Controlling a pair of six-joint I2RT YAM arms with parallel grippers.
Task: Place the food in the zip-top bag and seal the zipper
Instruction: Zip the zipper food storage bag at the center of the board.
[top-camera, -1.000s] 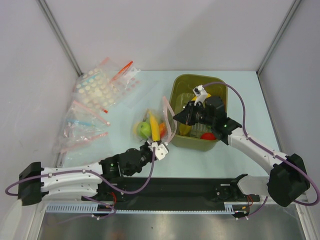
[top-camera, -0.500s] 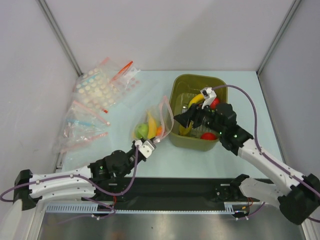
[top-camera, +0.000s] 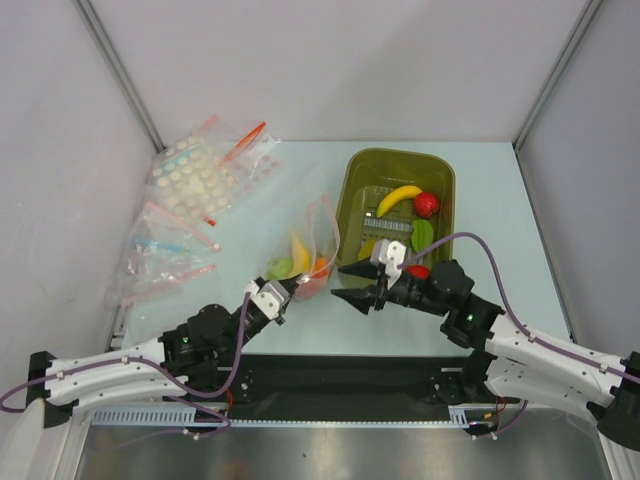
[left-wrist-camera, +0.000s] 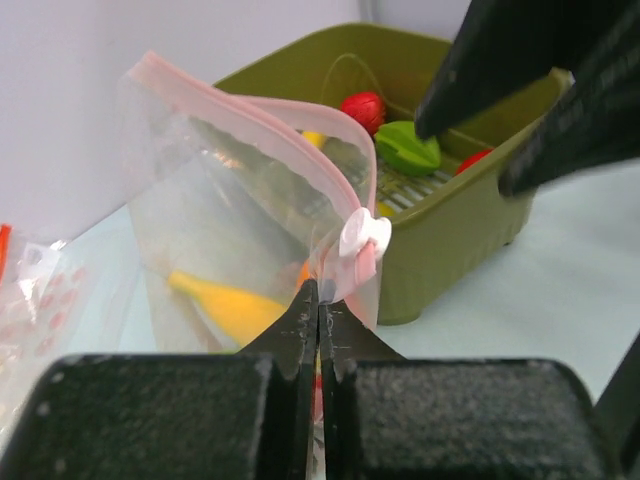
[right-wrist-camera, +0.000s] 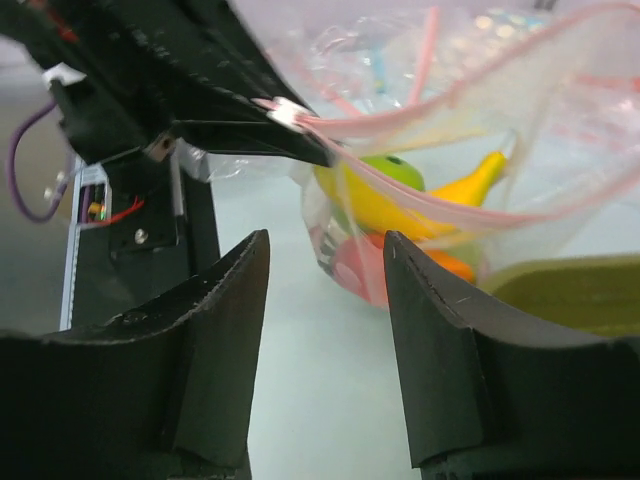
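The clear zip-top bag stands left of the olive tub with its mouth open. Inside are a yellow banana, a green apple and an orange-red piece. My left gripper is shut on the bag's near corner, at the pink zipper just below its white slider. My right gripper is open and empty, well above the table just right of the bag. In the right wrist view the bag shows the banana and apple beyond my open fingers.
The olive tub holds another banana, a red tomato, a green piece and a red piece. Dotted and striped bags lie at the far left. The black base rail runs along the near edge.
My right gripper has come out of the tub toward the near side and now sits open beside the bag. My left gripper has risen and moved slightly left, still gripping the bag.
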